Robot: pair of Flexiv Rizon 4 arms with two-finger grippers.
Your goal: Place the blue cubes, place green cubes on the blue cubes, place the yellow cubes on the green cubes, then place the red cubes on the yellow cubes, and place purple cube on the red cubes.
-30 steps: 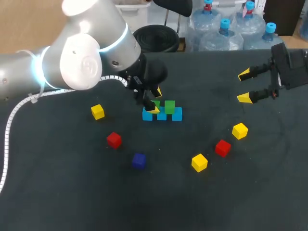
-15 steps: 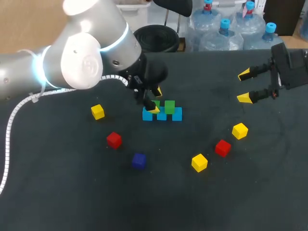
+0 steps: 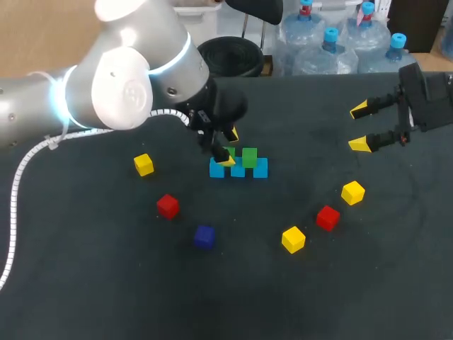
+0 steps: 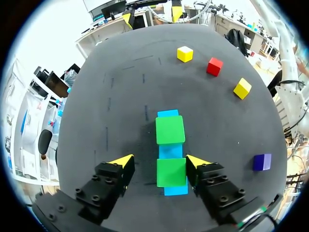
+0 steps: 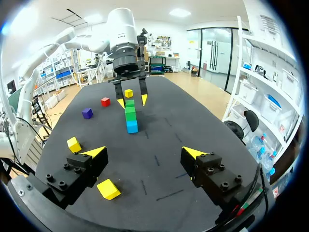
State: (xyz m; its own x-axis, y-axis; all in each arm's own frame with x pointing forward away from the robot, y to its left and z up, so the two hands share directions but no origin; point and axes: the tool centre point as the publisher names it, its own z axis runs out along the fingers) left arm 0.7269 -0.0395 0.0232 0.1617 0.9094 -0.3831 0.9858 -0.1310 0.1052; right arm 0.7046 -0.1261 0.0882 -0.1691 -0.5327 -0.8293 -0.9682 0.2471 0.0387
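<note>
Head view: my left arm [image 3: 120,85] comes in from the left edge. My left pincer [image 3: 228,147] is at frame centre, down over the row of three blue cubes [image 3: 238,171]. One green cube [image 3: 249,156] sits in plain sight on the row. A second green one to its left is mostly hidden by the fingers. My right pincer [image 3: 359,127] is at upper right, spread wide and empty, well apart from every cube. Loose on the dark table [image 3: 85,283]:
- Left of centre: a yellow cube [image 3: 144,164], a red cube [image 3: 168,206] and the purple cube [image 3: 204,236].
- Lower right: a yellow cube [image 3: 293,239], a red cube [image 3: 327,217] and a yellow cube [image 3: 352,192].

Left wrist view: fingers spread, with the near green cube between them, resting on the near end of the blue row. One fingertip is just beside it and the other has a clear gap, so it is not pinched. The other green cube is further ahead on the row, with a strip of blue showing between the two. Two yellow cubes and a red one lie far ahead, and the purple cube is off to one side.

Right wrist view: fingers wide apart, only bare table between them. Two yellow cubes lie near one finger, neither touching it. Well ahead is the blue row, seen end-on, with both green cubes on top. My left pincer straddles the far one.
</note>
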